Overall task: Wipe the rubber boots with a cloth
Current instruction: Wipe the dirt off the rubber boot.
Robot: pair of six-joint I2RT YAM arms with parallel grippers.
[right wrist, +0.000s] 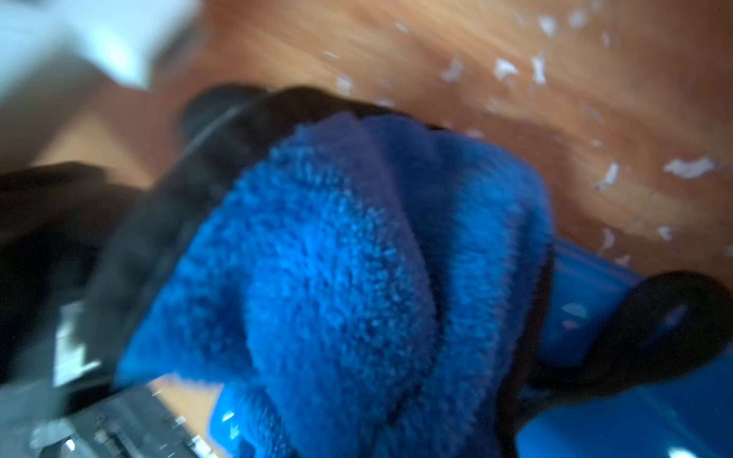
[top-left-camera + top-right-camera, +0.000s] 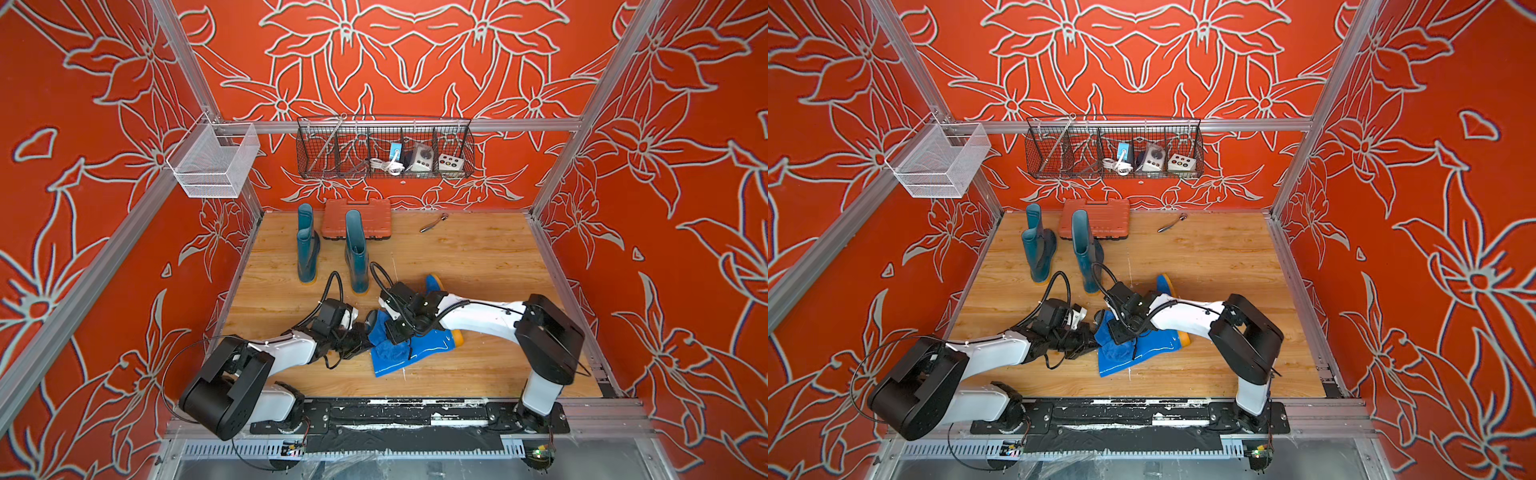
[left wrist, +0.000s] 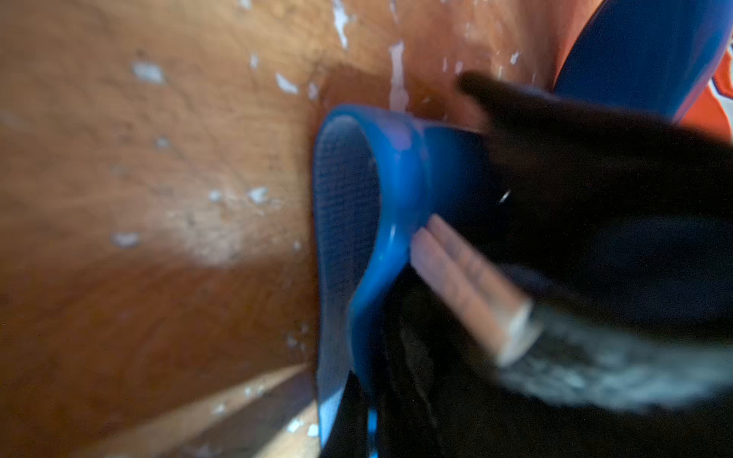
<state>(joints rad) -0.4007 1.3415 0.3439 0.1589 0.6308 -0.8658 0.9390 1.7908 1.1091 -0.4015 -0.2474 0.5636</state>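
Top view; boots 3 (image 2: pixel 307 253) (image 2: pixel 357 257) (image 2: pixel 432 344); cloth 1 (image 2: pixel 390 352); left tool (image 2: pixel 363 338) grips blue boot (image 2: pixel 432 344); right tool (image 2: pixel 395 332) grips cloth

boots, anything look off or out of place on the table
Yes. The bright blue boot lies on its side on the table, partly under the cloth, while the two teal boots stand upright. Also, white flecks dot the wood.
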